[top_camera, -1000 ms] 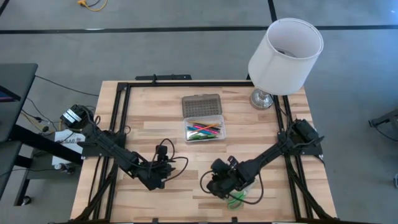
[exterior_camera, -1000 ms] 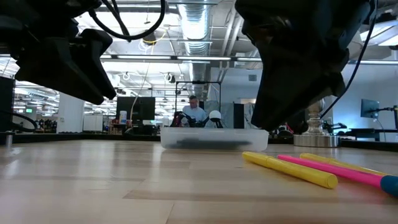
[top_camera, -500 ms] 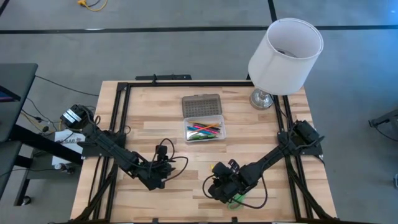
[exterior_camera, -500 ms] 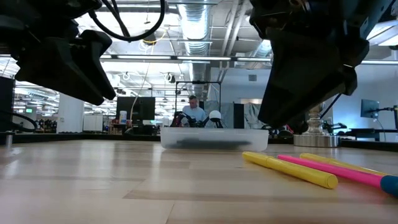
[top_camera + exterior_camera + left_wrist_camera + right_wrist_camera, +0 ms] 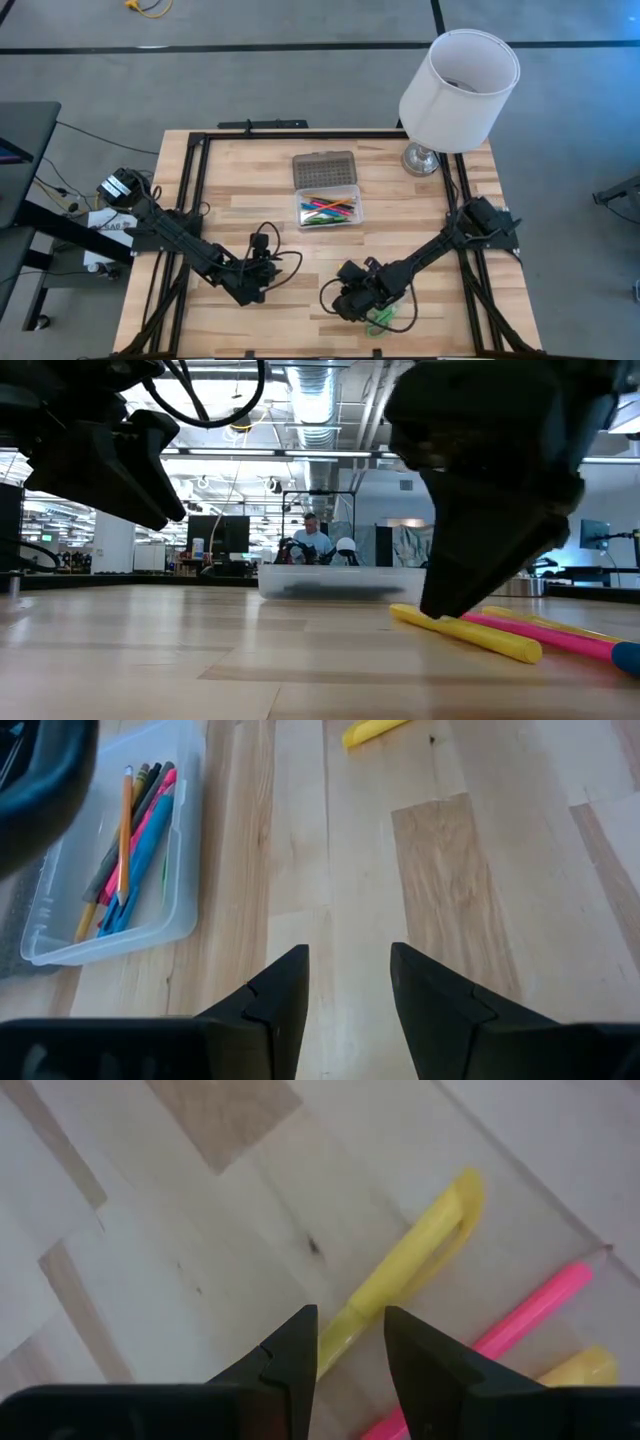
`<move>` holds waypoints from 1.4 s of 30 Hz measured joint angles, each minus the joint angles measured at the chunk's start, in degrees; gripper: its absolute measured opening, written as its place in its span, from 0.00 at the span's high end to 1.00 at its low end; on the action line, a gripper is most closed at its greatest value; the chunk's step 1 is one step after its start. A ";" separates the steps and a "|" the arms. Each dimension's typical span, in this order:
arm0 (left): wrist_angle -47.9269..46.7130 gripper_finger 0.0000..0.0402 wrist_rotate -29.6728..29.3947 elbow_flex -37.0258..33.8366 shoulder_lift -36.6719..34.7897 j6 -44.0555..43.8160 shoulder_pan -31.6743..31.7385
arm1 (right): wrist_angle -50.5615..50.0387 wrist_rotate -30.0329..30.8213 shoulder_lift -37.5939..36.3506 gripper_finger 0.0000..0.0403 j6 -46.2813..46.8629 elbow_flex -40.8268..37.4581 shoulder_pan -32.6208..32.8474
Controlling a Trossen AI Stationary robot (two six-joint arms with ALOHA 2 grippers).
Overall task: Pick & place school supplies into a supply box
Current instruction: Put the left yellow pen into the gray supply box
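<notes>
The clear supply box (image 5: 352,222) lies mid-table with several coloured pens inside and its grey dotted lid (image 5: 325,168) opened flat behind it. A yellow marker (image 5: 410,1260), a pink one (image 5: 530,1315) and another yellow one (image 5: 585,1365) lie on the wood near the front. My right gripper (image 5: 350,1335) stands open, low over the table, its fingers on either side of the yellow marker's near end. Green scissors (image 5: 381,320) lie just beside that gripper. My left gripper (image 5: 348,970) hovers open over bare wood, left of the right one.
A white lampshade on a metal base (image 5: 460,85) stands at the table's far right corner. A black frame (image 5: 195,160) runs along the table's edges. A person sits in the room beyond the table (image 5: 312,538).
My right gripper has come down toward the yellow marker, its fingertips now close to the table top. Its fingers have stayed apart. The markers have not moved.
</notes>
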 joint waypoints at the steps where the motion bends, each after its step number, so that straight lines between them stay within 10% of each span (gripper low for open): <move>1: 0.01 0.66 0.02 0.00 0.01 -0.02 0.00 | 0.08 -0.01 -0.02 0.72 -0.31 0.00 -0.13; 42: 0.07 0.66 0.00 0.00 0.02 -0.72 0.00 | -2.96 -0.23 0.02 0.78 -0.83 0.04 -3.86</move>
